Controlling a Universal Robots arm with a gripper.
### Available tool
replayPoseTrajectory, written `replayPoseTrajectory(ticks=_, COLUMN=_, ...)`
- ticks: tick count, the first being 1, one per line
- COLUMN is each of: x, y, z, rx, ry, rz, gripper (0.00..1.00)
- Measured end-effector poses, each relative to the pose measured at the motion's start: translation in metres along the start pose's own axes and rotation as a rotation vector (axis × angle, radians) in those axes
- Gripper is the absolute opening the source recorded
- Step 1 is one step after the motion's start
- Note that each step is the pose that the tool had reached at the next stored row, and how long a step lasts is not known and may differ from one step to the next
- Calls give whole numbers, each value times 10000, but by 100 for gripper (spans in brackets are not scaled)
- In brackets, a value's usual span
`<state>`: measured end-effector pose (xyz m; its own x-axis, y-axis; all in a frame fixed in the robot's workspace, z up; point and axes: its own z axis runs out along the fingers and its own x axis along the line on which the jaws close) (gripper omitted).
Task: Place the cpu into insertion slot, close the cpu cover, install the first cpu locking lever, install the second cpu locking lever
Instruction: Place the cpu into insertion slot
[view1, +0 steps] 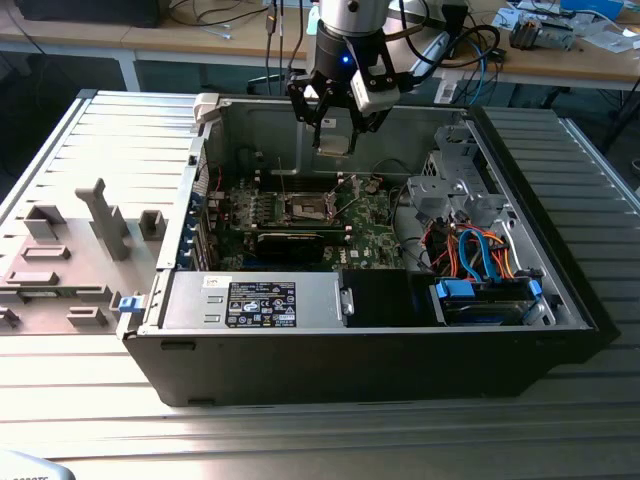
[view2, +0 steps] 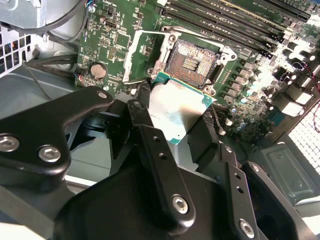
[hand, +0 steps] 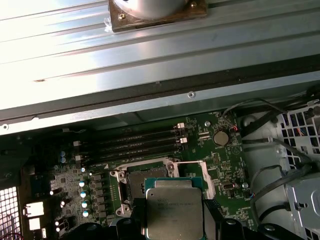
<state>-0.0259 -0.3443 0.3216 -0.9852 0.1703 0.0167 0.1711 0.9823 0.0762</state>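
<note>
My gripper (view1: 336, 128) hangs inside the open computer case, shut on the cpu (view1: 335, 141), a flat square chip with a silvery top. In both wrist views the cpu (view2: 176, 111) (hand: 172, 212) sits between the black fingers (view2: 152, 142), held in the air just short of the insertion slot (view2: 192, 57) (hand: 140, 179). The slot (view1: 308, 208) lies bare on the green board, its dark centre showing. The cpu cover (view2: 136, 56) (hand: 206, 176), a thin metal frame, stands swung open beside the slot.
Long black memory slots (hand: 135, 142) run beside the socket. A drive cage (view1: 455, 180) and blue and orange cables (view1: 478, 250) fill the case on the exterior view's right. A labelled power supply (view1: 255, 300) sits at the front. A grey fixture (view1: 100, 225) stands outside on the left.
</note>
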Motion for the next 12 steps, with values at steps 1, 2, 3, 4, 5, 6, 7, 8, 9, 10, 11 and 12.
replayPoseTrajectory(ticks=1, x=0, y=0, z=0, rx=1, ry=0, rz=7, gripper=54)
replayPoseTrajectory(ticks=2, x=0, y=0, z=0, rx=3, ry=-1, rz=14, gripper=54)
replayPoseTrajectory(ticks=3, x=0, y=0, z=0, rx=5, ry=-2, rz=21, gripper=54)
replayPoseTrajectory(ticks=4, x=0, y=0, z=0, rx=7, ry=-4, rz=33, gripper=54)
replayPoseTrajectory(ticks=5, x=0, y=0, z=0, rx=8, ry=-5, rz=39, gripper=54)
replayPoseTrajectory(ticks=6, x=0, y=0, z=0, rx=9, ry=-5, rz=44, gripper=54)
replayPoseTrajectory(ticks=7, x=0, y=0, z=0, rx=10, ry=-6, rz=50, gripper=54)
replayPoseTrajectory(ticks=8, x=0, y=0, z=0, rx=10, ry=-6, rz=55, gripper=54)
replayPoseTrajectory(ticks=9, x=0, y=0, z=0, rx=11, ry=-6, rz=59, gripper=54)
replayPoseTrajectory(ticks=10, x=0, y=0, z=0, rx=12, ry=-7, rz=65, gripper=54)
replayPoseTrajectory(ticks=11, x=0, y=0, z=0, rx=13, ry=-8, rz=69, gripper=54)
replayPoseTrajectory(ticks=12, x=0, y=0, z=0, rx=13, ry=-8, rz=78, gripper=54)
